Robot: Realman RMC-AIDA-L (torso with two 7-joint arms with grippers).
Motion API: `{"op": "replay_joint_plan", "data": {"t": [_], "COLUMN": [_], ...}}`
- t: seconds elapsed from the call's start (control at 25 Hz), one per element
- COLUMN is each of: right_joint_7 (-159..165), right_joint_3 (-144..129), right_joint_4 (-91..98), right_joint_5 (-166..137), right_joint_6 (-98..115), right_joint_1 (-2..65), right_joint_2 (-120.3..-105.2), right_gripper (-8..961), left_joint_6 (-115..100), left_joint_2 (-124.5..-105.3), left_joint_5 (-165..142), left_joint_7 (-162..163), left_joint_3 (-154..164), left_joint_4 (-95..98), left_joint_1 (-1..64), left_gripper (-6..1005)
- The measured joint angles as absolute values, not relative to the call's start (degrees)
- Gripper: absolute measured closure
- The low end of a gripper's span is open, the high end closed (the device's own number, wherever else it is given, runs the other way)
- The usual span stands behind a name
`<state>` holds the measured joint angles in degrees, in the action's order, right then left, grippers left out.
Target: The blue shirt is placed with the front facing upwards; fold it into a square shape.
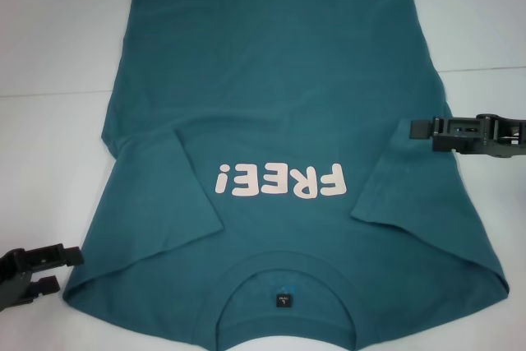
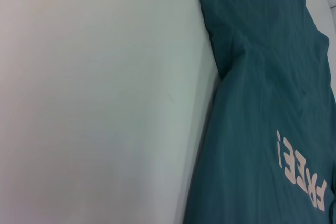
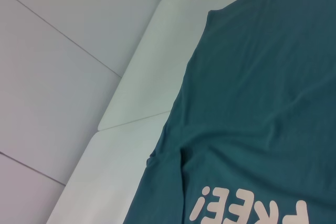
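The blue shirt (image 1: 279, 80) lies flat on the white table (image 1: 57, 39), front up and collar nearest me. It shows pale pink "FREE!" lettering (image 1: 279, 180) and a small dark neck label (image 1: 282, 299). Both short sleeves are folded inward over the chest, the left sleeve (image 1: 164, 203) and the right sleeve (image 1: 403, 195). My left gripper (image 1: 37, 273) is open just off the shirt's near left corner, with nothing between its fingers. My right gripper (image 1: 421, 134) hovers over the shirt's right edge at mid-body. The wrist views show the shirt (image 2: 262, 103) (image 3: 262, 93) from above.
Bare white table surface (image 2: 94, 103) surrounds the shirt on the left, right and far sides. A table edge and a panel seam (image 3: 131, 121) appear in the right wrist view, with a tiled floor (image 3: 47, 77) beyond.
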<state>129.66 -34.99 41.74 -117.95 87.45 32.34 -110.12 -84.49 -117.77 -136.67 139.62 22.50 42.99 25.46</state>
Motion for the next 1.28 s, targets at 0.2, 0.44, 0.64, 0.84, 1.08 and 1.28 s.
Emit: {"op": "replay_joint_plan", "data": {"t": [0.2, 0.44, 0.64, 0.84, 1.08, 1.28], "right_joint_7": [129.64, 129.55, 129.48, 129.52, 129.52, 129.50], "right_joint_3": [-34.97, -34.98, -34.98, -34.98, -34.98, -34.98], "right_joint_4": [41.75, 41.75, 41.74, 41.75, 41.74, 41.75], "right_joint_5": [-117.95, -117.84, -117.81, -117.77, -117.72, -117.68], "right_joint_6": [87.45, 87.45, 87.45, 87.45, 87.45, 87.45], "right_joint_1": [32.34, 32.35, 32.35, 32.35, 32.35, 32.34], "right_joint_2": [-110.13, -110.13, -110.22, -110.22, -110.21, -110.21], "right_gripper": [9, 9, 9, 9, 8, 8], "left_joint_6": [-83.86, -83.59, -83.58, -83.81, -86.59, -88.38], "left_joint_2": [-117.80, -117.86, -117.96, -118.03, -118.04, -118.03], "left_joint_5": [-136.67, -136.67, -136.67, -136.65, -135.52, -133.85], "left_joint_7": [139.60, 139.58, 139.61, 139.76, 139.60, 139.56], "left_joint_3": [22.59, 23.15, 24.18, 25.79, 27.00, 26.98], "left_joint_4": [42.86, 42.79, 42.70, 42.10, 41.41, 41.39], "left_joint_1": [25.44, 25.37, 25.33, 25.53, 26.81, 27.29], "left_gripper": [233, 233, 233, 234, 234, 233]}}
